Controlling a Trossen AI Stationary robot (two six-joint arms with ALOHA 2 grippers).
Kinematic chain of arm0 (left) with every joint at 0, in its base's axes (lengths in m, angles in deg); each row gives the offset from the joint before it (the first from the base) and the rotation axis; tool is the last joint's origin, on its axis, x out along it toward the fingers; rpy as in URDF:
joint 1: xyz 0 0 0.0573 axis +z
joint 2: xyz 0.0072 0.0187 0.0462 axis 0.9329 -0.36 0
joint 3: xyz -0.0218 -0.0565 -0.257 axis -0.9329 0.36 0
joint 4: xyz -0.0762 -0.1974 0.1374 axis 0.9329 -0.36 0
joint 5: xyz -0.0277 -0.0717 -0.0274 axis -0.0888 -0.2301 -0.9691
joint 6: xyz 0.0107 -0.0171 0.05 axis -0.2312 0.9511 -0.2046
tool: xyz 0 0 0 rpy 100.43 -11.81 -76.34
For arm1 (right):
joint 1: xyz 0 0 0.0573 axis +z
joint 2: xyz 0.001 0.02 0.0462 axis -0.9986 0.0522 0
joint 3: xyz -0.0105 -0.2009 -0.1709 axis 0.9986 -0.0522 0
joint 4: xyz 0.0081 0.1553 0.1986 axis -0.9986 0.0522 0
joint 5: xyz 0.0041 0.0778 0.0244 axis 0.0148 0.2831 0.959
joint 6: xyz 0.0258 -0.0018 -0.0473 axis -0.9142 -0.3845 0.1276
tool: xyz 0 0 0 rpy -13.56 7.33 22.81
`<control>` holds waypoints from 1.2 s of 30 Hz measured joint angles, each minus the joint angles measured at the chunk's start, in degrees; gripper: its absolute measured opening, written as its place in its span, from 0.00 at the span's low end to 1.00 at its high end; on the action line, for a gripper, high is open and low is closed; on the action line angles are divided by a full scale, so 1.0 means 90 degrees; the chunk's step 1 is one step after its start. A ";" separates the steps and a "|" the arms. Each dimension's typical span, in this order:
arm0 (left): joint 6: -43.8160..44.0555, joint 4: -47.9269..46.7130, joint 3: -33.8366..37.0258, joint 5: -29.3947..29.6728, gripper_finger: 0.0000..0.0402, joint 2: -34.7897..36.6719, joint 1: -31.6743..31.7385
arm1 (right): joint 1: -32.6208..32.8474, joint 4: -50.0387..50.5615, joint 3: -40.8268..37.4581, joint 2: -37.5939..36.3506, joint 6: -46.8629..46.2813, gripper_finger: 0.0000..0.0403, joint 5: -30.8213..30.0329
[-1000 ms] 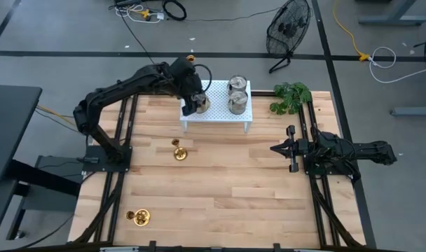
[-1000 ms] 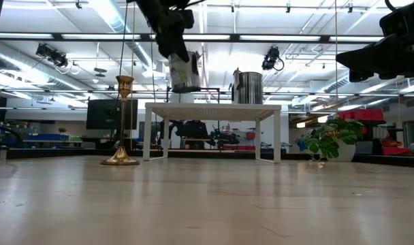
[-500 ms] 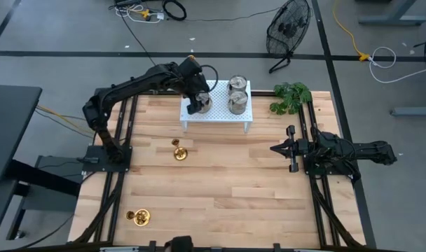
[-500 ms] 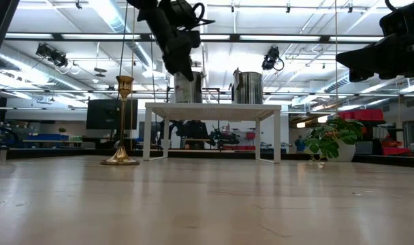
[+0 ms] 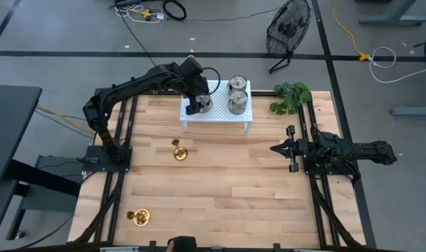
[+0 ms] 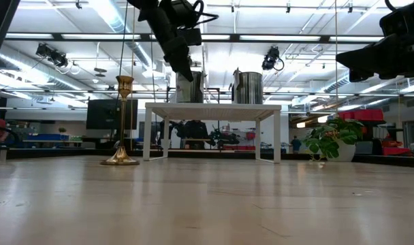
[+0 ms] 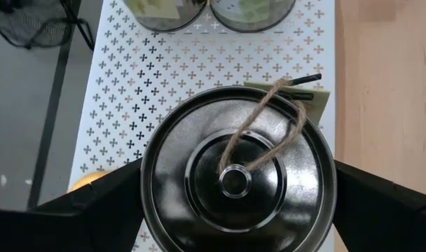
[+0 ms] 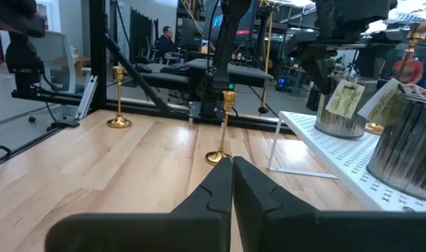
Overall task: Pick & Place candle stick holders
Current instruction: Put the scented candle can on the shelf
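Note:
My left gripper (image 5: 197, 98) is over the left part of the white perforated rack (image 5: 220, 113), its fingers down around a squat silver candle stick holder (image 7: 237, 178) with a twine loop on top. Two more silver holders (image 5: 237, 85) (image 5: 237, 103) stand on the rack's right part. A gold holder (image 5: 178, 151) stands on the table before the rack. Another (image 5: 138, 217) stands near the front left corner. A third gold top (image 5: 191, 59) shows behind my left arm. My right gripper (image 5: 275, 148) is shut and empty above the table's right side. My left gripper pinches the silver holder between its two fingers, one on each opposite side of the round wall (image 7: 148, 189). The fingers (image 7: 94, 210) come from above, pointing down. The holder stands upright with its bottom on the rack (image 7: 129, 91).
A green leafy plant (image 5: 290, 96) sits at the table's far right corner. A fan (image 5: 289, 28) stands on the floor beyond the table. Bare wood lies in the table's middle and near right (image 5: 227, 203).
My left gripper has gone down and a little toward the far edge with the silver holder. The holder hung clear above the rack a second ago and now stands on it. The gripper has kept still since.

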 joint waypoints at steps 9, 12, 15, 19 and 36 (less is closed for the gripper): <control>-0.0086 0.0020 0.0002 0.0187 0.99 -0.0002 -0.0005 | 0.0000 0.0000 -0.0002 0.0000 -0.0001 0.04 0.0000; -0.0074 0.0024 0.0002 0.0209 0.99 -0.0002 -0.0005 | 0.0000 0.0000 -0.0001 -0.0001 0.0001 0.04 0.0000; -0.0048 0.0015 0.0002 0.0284 0.99 -0.0002 -0.0007 | 0.0000 0.0000 -0.0002 0.0000 0.0002 0.04 0.0000; -0.0042 -0.0220 -0.0121 0.0240 0.99 -0.0003 -0.0005 | 0.0000 0.0000 -0.0002 0.0000 0.0001 0.04 0.0000; 0.0164 -0.0801 -0.1144 -0.0163 0.99 -0.0007 -0.0051 | 0.0000 0.0000 -0.0002 0.0000 0.0000 0.04 0.0000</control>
